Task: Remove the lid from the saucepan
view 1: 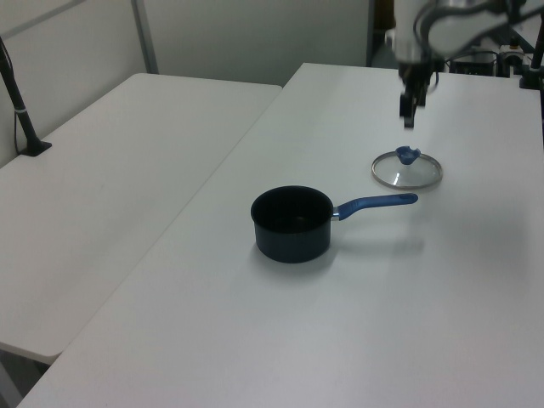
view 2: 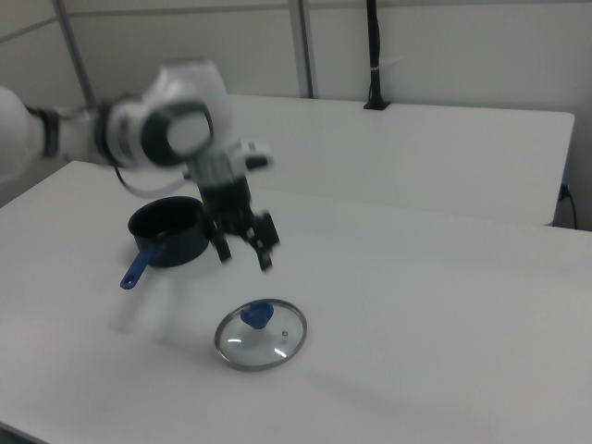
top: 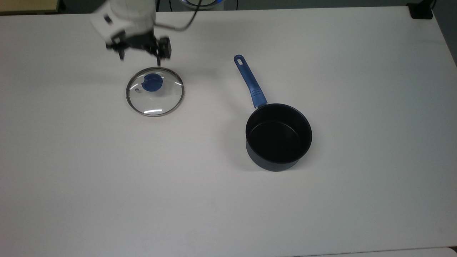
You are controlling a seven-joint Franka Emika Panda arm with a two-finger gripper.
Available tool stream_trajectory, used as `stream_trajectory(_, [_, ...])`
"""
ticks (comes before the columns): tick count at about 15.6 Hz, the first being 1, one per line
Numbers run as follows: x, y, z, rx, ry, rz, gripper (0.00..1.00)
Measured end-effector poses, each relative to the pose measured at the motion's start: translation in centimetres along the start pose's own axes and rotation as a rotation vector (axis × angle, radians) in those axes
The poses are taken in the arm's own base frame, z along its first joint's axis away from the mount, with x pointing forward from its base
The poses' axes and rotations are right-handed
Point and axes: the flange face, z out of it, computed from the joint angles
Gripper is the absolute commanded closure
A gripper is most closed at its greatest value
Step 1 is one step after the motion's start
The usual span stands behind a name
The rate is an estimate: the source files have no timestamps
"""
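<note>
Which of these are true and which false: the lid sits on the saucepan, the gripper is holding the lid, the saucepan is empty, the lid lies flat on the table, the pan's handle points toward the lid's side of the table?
1. The lid sits on the saucepan. False: the two lie apart on the table.
2. The gripper is holding the lid. False: it hangs open above the table, clear of the lid.
3. The saucepan is empty. True: its dark interior is bare.
4. The lid lies flat on the table, knob up. True.
5. In the top view, the pan's handle points straight to the right. False: it runs up and to the left.
</note>
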Motion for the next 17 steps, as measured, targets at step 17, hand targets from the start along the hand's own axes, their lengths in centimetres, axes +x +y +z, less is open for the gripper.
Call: stream_trajectory(17, [-2.9, -2.5, -16.1, 0.129, 0.081, -0.07, 0.0])
